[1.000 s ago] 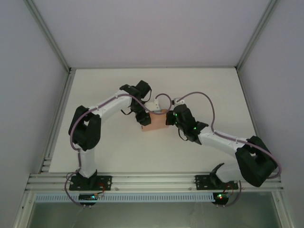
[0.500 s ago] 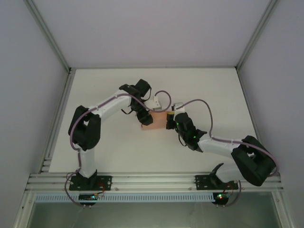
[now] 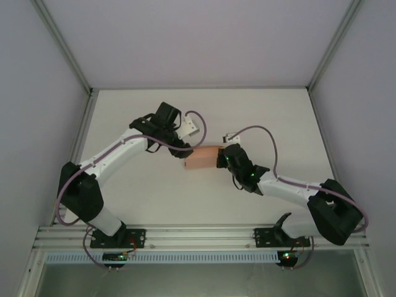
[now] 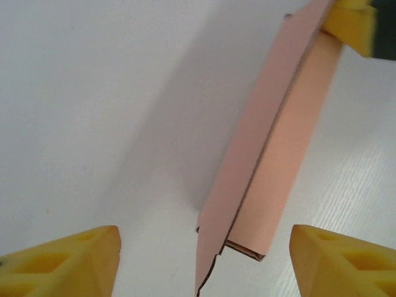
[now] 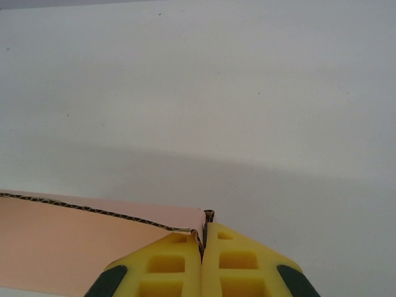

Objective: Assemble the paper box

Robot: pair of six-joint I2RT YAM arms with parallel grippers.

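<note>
**Salmon-pink cardboard paper box pinched at one end only**

The part-folded box is held mid-way across the white table, between the two arms. The right gripper is clamped tight on its right-hand end, with the yellow foam pads pressed together over the cardboard's corrugated edge. The left gripper is spread wide and empty, its fingertips on either side of the box's near end without touching it.

The main risk is that single grip. Thin card held at one corner could swing or sag about the pinch, and the fold could spring back open. If the left gripper closes across the sleeve rather than on a flap, it may crush the sleeve flat or crease it off the score line. The loose panel could also slip outside the fingers and be missed.

The left wrist camera shows the box tilted with its long edge down, one panel standing away from the folded body, with an open end and a notched tab. Whether the lower edge rests on the table cannot be told. The right wrist camera shows the bite itself, shallow and right at the edge. From overhead, the box is a small pink patch beside the right gripper.
</note>
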